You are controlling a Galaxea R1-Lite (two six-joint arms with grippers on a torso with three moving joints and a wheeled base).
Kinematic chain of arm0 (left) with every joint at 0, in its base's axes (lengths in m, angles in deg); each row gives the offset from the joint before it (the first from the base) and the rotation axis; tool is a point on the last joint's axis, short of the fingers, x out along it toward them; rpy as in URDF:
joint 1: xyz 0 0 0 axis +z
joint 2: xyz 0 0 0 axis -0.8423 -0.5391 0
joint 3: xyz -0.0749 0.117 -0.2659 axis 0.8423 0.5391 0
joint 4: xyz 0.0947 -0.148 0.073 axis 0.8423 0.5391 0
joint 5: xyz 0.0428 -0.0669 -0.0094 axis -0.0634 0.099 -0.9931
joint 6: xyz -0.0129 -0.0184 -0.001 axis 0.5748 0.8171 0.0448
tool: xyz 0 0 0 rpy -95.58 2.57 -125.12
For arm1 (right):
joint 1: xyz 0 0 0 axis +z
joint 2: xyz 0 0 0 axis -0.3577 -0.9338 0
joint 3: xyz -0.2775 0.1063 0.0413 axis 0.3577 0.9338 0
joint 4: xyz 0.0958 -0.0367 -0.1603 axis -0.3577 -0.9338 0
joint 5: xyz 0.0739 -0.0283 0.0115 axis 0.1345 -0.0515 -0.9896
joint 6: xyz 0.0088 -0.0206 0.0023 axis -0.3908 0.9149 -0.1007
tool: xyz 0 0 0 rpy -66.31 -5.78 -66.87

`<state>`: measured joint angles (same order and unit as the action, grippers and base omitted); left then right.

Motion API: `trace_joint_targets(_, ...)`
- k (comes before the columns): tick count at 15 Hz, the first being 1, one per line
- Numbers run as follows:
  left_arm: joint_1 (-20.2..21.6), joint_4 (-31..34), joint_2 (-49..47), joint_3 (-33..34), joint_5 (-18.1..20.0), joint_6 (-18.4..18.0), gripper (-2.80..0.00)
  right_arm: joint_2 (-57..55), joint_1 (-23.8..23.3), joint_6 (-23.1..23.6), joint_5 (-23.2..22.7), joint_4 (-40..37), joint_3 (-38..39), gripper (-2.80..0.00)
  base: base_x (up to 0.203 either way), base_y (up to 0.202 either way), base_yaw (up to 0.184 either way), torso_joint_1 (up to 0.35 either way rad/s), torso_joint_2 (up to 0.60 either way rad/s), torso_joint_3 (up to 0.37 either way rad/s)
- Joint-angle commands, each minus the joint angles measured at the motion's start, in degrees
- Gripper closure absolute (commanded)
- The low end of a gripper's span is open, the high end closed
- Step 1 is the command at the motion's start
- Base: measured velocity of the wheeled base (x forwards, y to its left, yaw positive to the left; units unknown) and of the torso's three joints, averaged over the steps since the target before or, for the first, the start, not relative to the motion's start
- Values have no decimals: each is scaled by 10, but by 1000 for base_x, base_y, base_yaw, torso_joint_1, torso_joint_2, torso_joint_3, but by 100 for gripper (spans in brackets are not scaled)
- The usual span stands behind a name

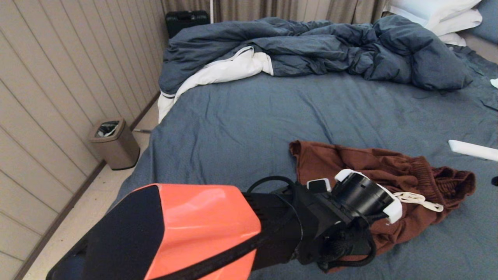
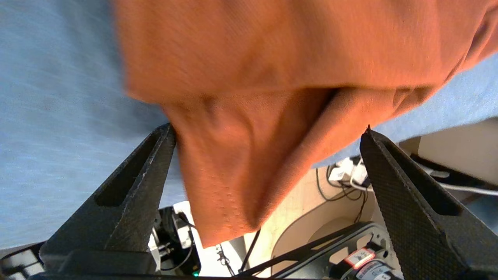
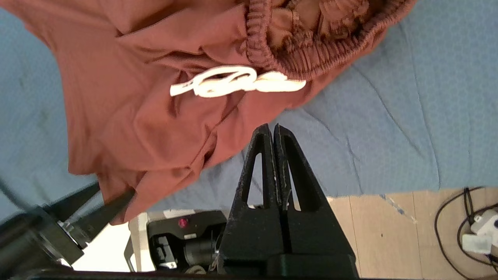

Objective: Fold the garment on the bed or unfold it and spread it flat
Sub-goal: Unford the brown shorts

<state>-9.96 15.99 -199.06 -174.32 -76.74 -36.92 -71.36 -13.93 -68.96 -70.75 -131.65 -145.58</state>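
Orange-and-black left arm fills the head view's 7 o'clock corner, reaching toward 3 o'clock. Its left gripper has jaws spread wide, one on each side of a hanging fold of the shorts, not clamping it. Those rust-brown shorts lie crumpled on the bed at about 5 o'clock of the head view, near the bed's front edge, waistband toward 3 o'clock, white drawstring lying across the front. One hem droops over the mattress edge. Right gripper hovers over bare sheet just beside the shorts, jaws pressed together and holding nothing. A rumpled blue duvet lies heaped at 12 o'clock, pillows at 1 o'clock. A bin stands on the floor at 9 o'clock.
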Motion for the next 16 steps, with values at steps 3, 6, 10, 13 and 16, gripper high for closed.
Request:
trace_joint_targets(3, -2, -9, -13, -1, -3, 2, -280, -5, -3, 1, -2, 33, 27, 0, 0, 0, 0, 0, 0, 0)
trace_joint_targets(6, 8, -19, -23, -2, -17, -2, 0, -7, -3, 1, -3, 44, 34, 0, 0, 0, 0, 0, 0, 0)
trace_joint_targets(10, 49, -46, -27, -2, -22, -14, 0, -4, -3, 1, -3, 50, 38, 0, 0, 0, 0, 0, 0, 0)
trace_joint_targets(13, 85, -60, -23, -2, -22, -16, 0, -4, -3, 1, -3, 50, 37, 0, 0, 0, 0, 0, 0, 0)
trace_joint_targets(16, 114, -42, 13, 11, -23, -7, 0, -2, -3, 1, -3, 49, 38, 0, 0, 0, 0, 0, 0, 0)
